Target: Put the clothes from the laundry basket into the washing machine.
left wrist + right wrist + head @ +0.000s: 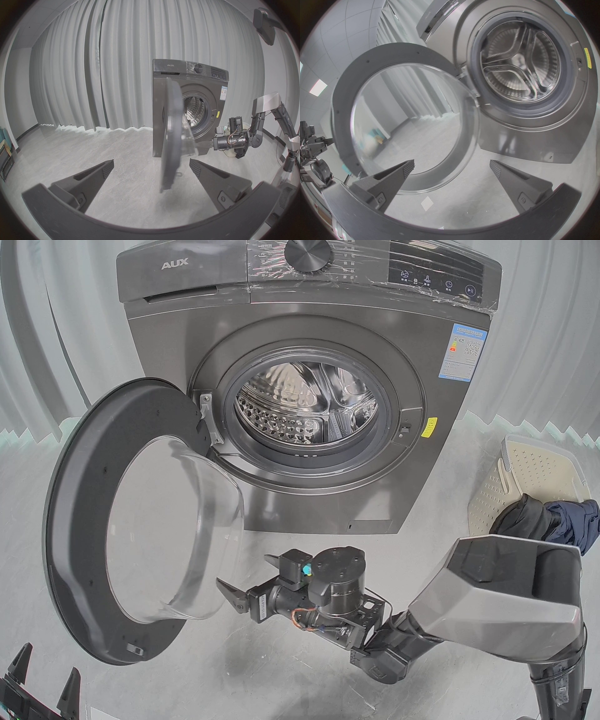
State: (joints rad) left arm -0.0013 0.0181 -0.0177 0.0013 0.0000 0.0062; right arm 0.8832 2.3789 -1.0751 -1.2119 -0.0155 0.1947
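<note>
While dark clothes [544, 521] sit in laundry basket [544, 468] | washing machine [175, 334] door [81, 521] open | left gripper [45, 670], right gripper [244, 571]: fingers apart

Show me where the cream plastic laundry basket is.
In the head view the cream perforated plastic laundry basket stands on the floor at the robot's right, beside the grey washing machine, holding dark clothes.

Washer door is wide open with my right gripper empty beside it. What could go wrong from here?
The right gripper, open, sits close to the glass bowl of the washing machine door; turning toward the laundry basket could clip it. The dark clothes drape over the basket's rim, and the right arm hides part of them in the head view, so a grasp may be misjudged or spill them.
</note>
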